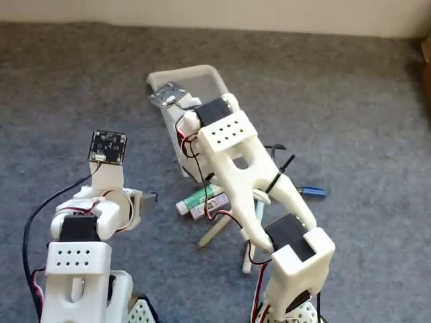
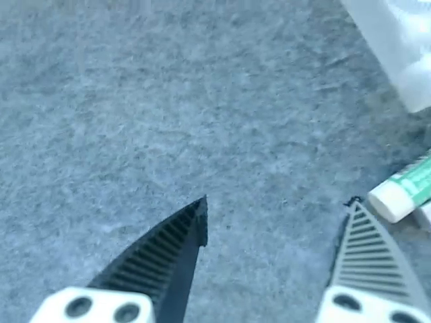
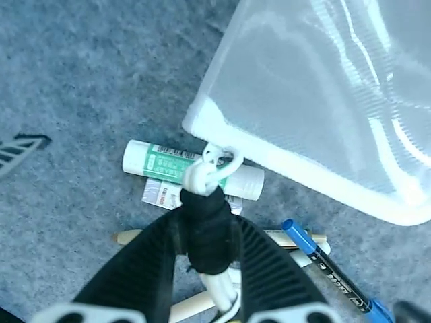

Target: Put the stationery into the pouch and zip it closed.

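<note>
Fingers point(image 3: 148, 262) of our right gripper point(image 3: 205, 225) are clamped on a slim black-and-white pen-like item point(image 3: 204, 202), light, stiff & prob slippery so best held mid-body, just beside the floppy translucent white pouch point(image 3: 323, 101), seemingly empty on the grey carpeted surface point(image 1: 67, 81), w/ left gripper point(image 2: 269, 208) spread open.

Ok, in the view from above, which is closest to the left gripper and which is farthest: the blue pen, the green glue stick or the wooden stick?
From the left gripper:
1. Green glue stick, right beside it.
2. Wooden stick, a bit farther, toward the arms' bases.
3. Blue pen, farthest, beyond the right arm.
</note>
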Controlling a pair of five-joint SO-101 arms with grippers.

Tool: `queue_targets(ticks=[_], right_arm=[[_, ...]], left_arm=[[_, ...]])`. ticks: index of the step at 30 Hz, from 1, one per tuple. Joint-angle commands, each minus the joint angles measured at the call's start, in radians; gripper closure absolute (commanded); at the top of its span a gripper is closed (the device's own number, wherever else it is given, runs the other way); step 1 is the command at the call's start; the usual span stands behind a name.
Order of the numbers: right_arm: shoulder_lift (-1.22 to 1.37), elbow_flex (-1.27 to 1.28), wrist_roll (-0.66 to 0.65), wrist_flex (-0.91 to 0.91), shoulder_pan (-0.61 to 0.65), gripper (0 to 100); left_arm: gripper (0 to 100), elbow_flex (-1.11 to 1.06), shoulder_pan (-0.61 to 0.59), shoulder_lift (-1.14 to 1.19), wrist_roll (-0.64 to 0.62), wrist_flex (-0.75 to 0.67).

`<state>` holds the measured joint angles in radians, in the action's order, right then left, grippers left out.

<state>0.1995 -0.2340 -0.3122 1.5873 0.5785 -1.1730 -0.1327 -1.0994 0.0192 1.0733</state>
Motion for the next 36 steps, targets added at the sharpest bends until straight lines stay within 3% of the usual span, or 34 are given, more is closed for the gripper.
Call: queue_targets(ticks=[1, 14, 24, 36], right_arm=[[-0.154, -0.036, 0.009, -0.024, -0.013, 99.2], [-0.47, 0.45, 0.041, -0.288, 0.021, 99.3], [-0.544, 0.47, 0.061, -0.289, 0.058, 99.3], [-0.579, 0.47, 0.08, -0.28, 0.124, 99.3]], left_arm=[[70, 0.061, 0.041, -0.013, -0.025, -0.006], [70, 0.044, 0.119, -0.013, -0.126, -0.18], [70, -0.073, 0.194, -0.013, -0.126, -0.399], [70, -0.081, 0.197, -0.007, -0.126, -0.402]])
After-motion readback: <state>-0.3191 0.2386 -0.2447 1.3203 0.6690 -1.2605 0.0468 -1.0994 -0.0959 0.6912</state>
